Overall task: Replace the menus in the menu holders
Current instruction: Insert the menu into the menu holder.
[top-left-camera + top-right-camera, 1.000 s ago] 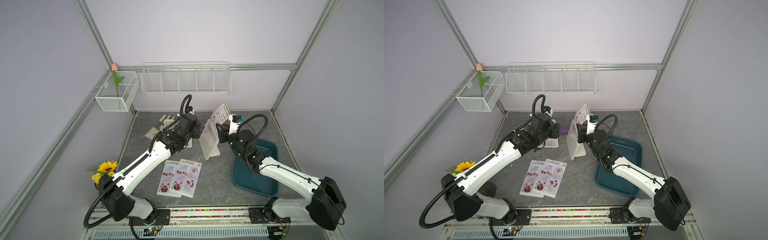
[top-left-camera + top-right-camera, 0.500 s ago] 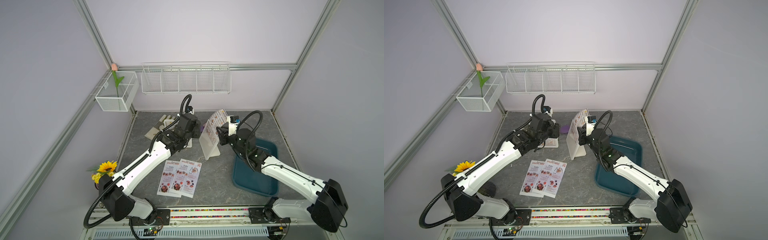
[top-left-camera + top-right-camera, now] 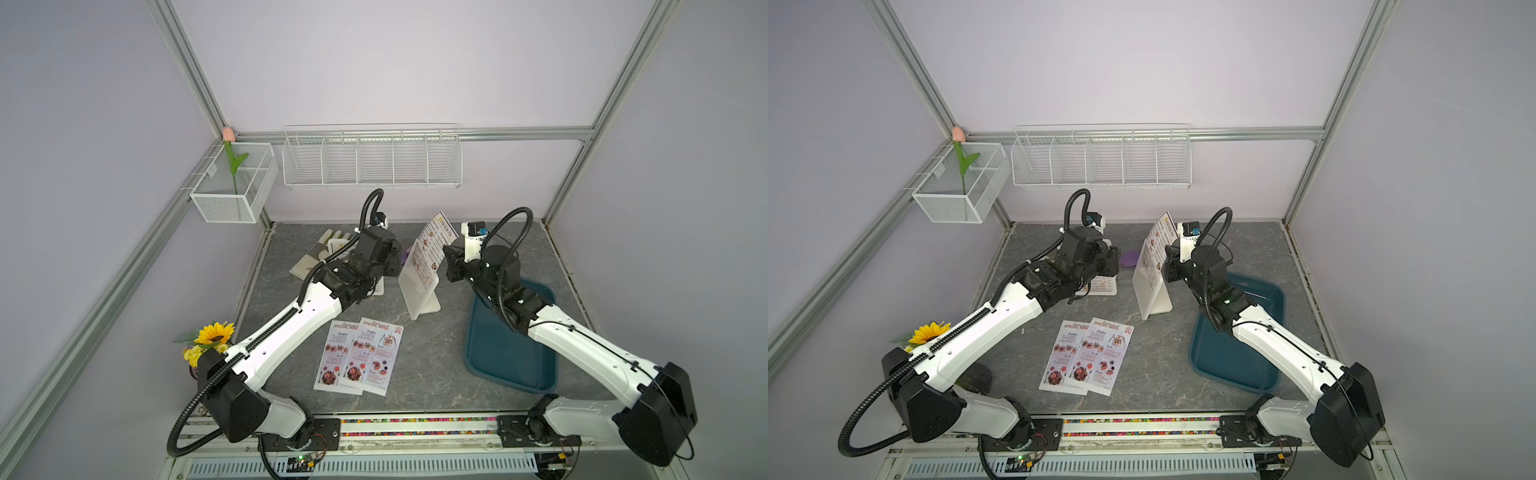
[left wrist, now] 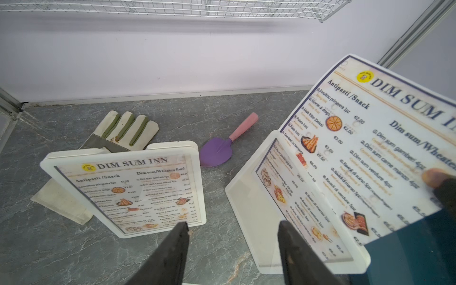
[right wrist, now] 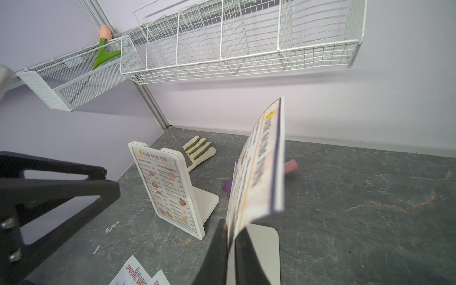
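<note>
The right gripper (image 5: 230, 246) has its fingers pinched on the right-hand edge of a white "DIM SUM INN" menu (image 4: 385, 148), which stands partly drawn up out of the right menu holder (image 3: 419, 291) near the middle of the worktop (image 3: 436, 374). The sheet's lower part is still inside the slanted face; the upper part sticks out above the frame's top edge. The left gripper (image 4: 232, 251) hovers just before the two holders with its fingers (image 4: 172, 251) moderately apart and nothing between them.

The left menu holder (image 4: 123, 187) stands upright at about 10 o'clock from the right one, with the second "DIM SUM INN" menu (image 4: 138, 192) fully seated. Readable on it: "Antipasti /Snack" and "Dim sum/Wheaten food", with prices in euros.

Behind the left holder lies a pale work glove (image 4: 123, 130) with green stripes. Between the holders, towards 12 o'clock, lies a purple toy trowel (image 4: 222, 148) with a pink handle. Two pinkish "SPECIAL MENU" sheets (image 3: 361, 357) lie flat and overlapping at about 6 o'clock from the holders. A dark teal tray (image 3: 511, 357) sits at 4 o'clock, under the right arm. A sunflower (image 3: 214, 332) stands by the left arm's base. Two white wire baskets (image 3: 370, 158) hang on the walls; the smaller holds a pink tulip (image 3: 229, 149).
</note>
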